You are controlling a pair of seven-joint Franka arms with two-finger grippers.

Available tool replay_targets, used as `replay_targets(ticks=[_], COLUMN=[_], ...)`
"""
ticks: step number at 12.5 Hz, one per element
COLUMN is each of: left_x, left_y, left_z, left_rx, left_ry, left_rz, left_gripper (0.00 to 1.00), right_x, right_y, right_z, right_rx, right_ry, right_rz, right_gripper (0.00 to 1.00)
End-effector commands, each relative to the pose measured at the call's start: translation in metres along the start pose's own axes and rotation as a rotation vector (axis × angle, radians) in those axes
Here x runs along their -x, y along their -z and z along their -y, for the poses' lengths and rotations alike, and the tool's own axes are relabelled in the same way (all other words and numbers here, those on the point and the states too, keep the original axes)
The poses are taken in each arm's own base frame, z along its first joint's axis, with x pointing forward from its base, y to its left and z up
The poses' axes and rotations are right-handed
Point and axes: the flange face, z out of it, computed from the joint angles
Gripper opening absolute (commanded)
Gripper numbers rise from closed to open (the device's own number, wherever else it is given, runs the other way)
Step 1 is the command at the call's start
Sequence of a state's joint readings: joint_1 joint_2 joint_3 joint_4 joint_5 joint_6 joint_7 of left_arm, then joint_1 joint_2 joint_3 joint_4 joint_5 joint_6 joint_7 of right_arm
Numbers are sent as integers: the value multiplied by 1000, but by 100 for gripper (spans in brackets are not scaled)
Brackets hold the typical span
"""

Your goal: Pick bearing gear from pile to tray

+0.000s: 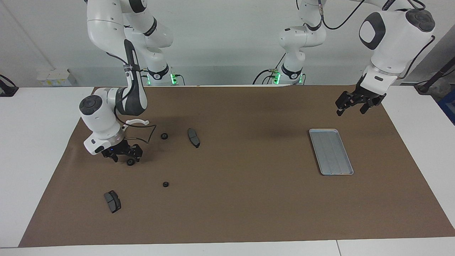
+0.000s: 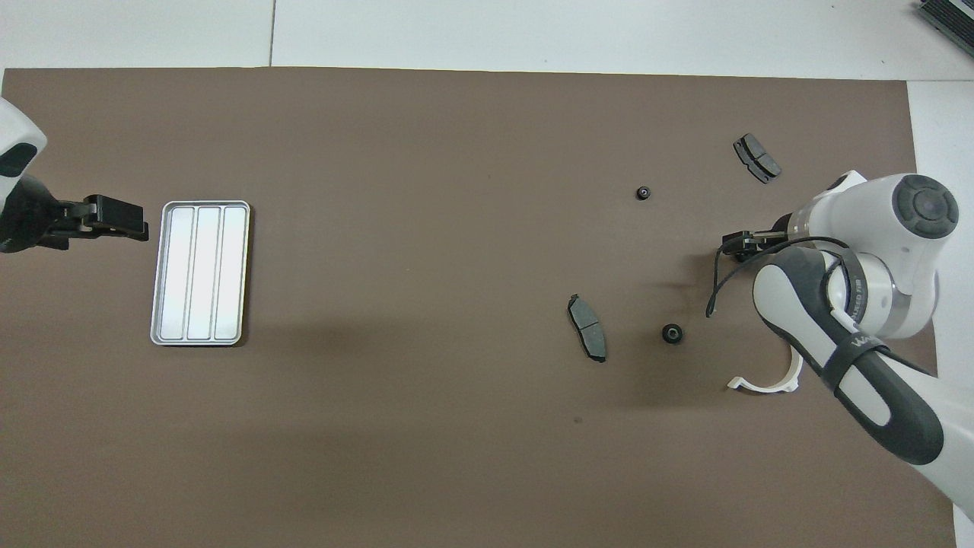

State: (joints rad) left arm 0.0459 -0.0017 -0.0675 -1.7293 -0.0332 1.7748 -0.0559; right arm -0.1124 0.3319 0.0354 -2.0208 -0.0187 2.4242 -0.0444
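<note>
Straddling bearing gear [image 1: 130, 162], right pincer [image 1: 124, 158] open

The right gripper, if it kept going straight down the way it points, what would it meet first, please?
Most likely the small black round piece right under the right gripper, whose open jaws seem to straddle it; contact is unclear.

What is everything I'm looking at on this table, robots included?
Mat: one, brown, covers the white table.
Tray: one, silver-grey, left arm's end, nothing in it.
Round parts: three, black, right arm's end; one at the right gripper, one nearer the robots, one farther.
Pads: two, dark grey; one beside the nearer round part, one farthest out.
Bracket: one, white half-ring, under the right arm.
Right gripper: open, low around a round part.
Left gripper: open, raised near the tray, waiting.
</note>
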Motion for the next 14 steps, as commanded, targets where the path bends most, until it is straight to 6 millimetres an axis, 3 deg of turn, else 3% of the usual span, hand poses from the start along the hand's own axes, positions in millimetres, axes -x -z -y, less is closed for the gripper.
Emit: replay_targets(ticks=[1, 7, 9, 12, 13, 14], left_x=[4, 4, 4, 4, 4, 4], left_y=[10, 11, 11, 11, 11, 11], left_z=[2, 2, 2, 3, 3, 2], left_rx=[3, 3, 3, 3, 3, 4], left_ry=[9, 10, 9, 12, 19, 15], left_rz=[-22, -23, -23, -25, -26, -26], left_gripper=[100, 100, 100, 100, 100, 100], right_x=[3, 6, 7, 4, 3, 1], right_y=[-5, -5, -6, -3, 3, 11], right_z=[-1, 6, 6, 21, 21, 24], right_rx=[-18, -20, -21, -22, -22, -22], right_ry=[16, 27, 27, 45, 46, 49], right_rz=[-6, 14, 21, 15, 8, 1], right_gripper=[79, 62, 49, 8, 0, 0])
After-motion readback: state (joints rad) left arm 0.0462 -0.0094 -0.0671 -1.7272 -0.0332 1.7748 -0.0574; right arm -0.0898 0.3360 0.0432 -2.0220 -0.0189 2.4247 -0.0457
